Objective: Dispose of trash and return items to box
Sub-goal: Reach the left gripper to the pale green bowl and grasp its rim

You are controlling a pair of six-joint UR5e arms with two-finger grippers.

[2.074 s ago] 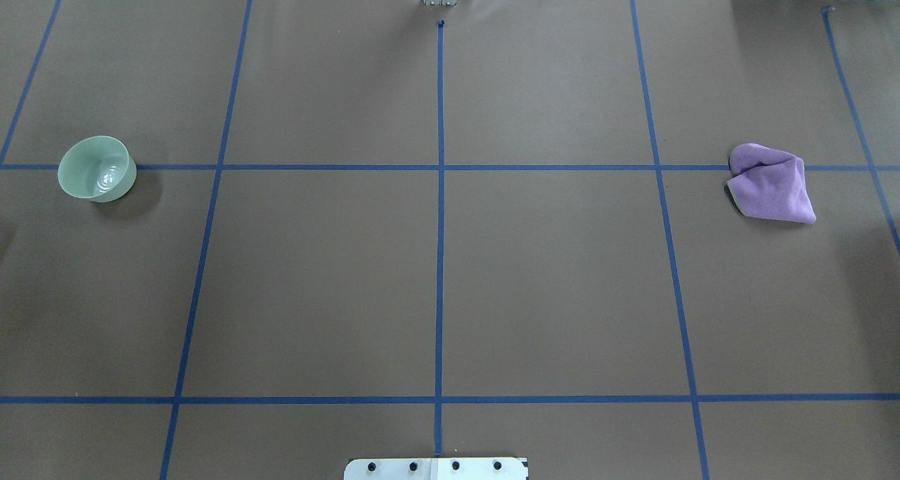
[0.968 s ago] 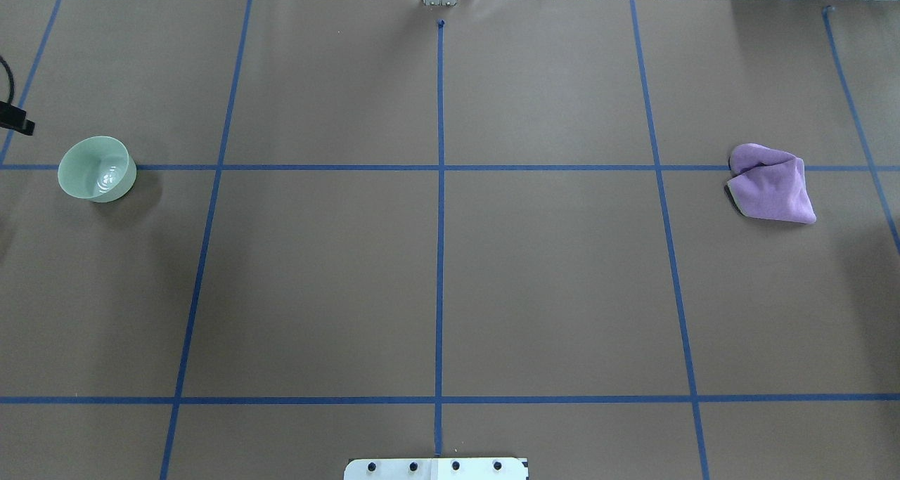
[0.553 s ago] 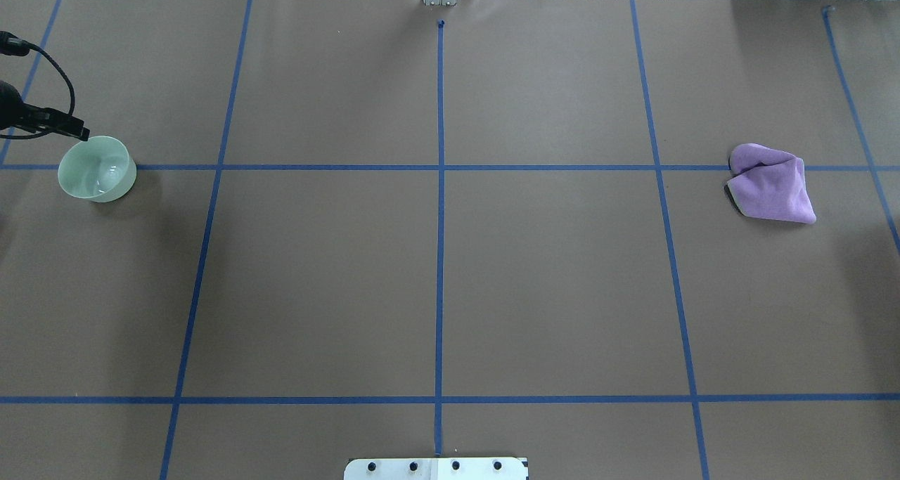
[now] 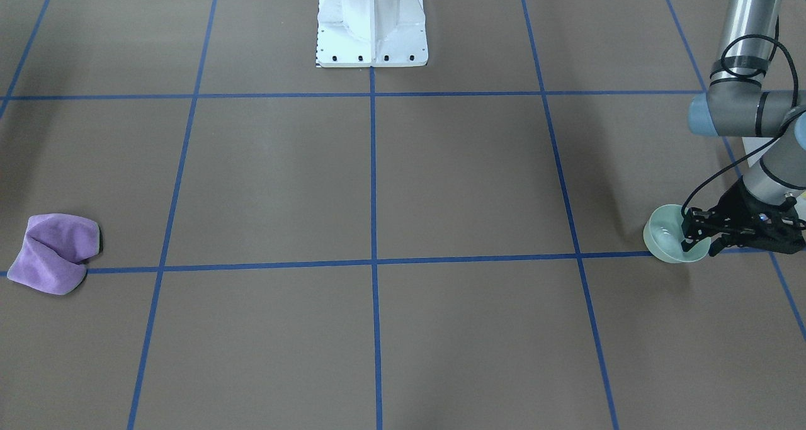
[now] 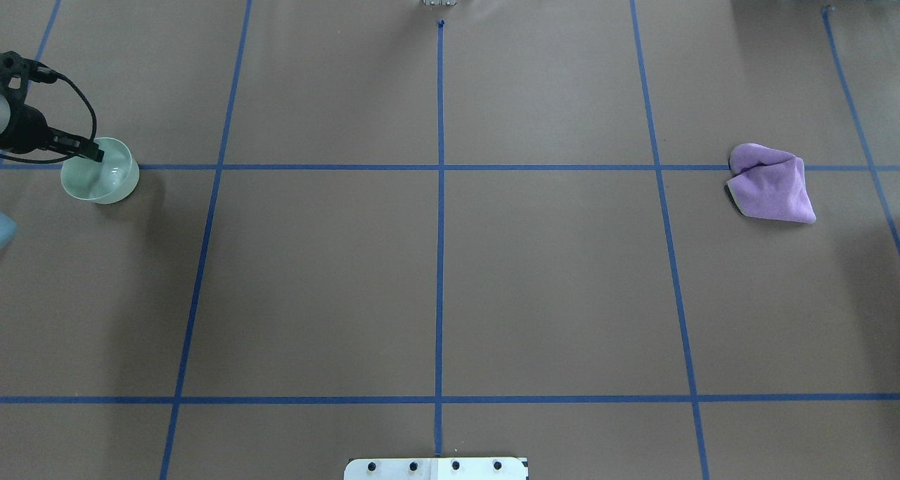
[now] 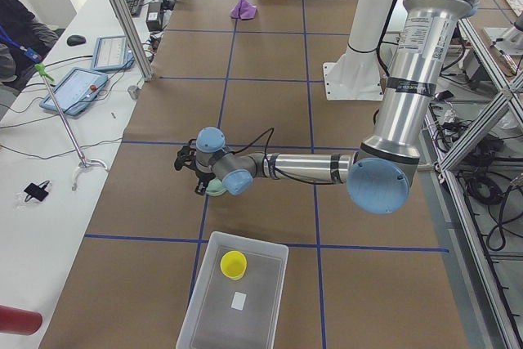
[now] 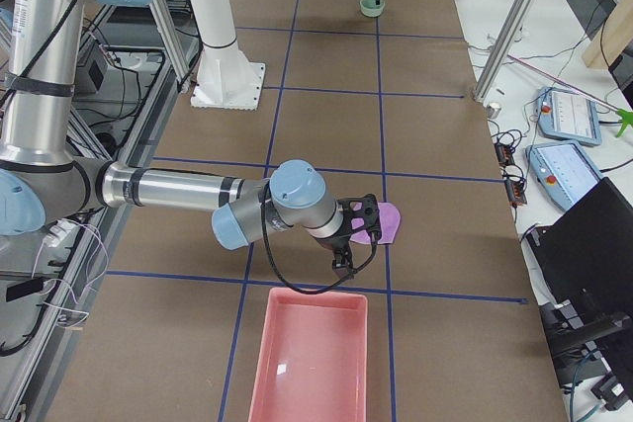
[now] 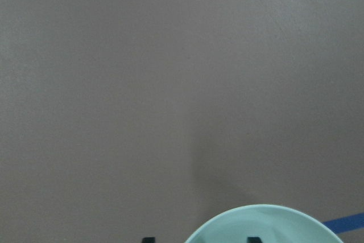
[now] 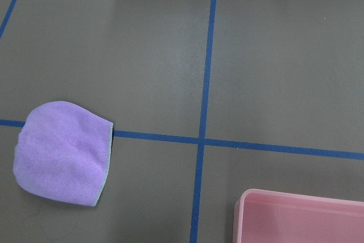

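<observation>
While the left hand (image 4: pixel 699 246) stands open, apparently astride the wall of the mint bowl (image 4: pixel 661 244) by the bench's (image 4: pixel 441 184) left edge, that wall should be pinched squarely before anything is lifted.

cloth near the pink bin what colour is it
The cloth is light purple with a thin greenish edge trim. It shows best in the right wrist view.
</observation>
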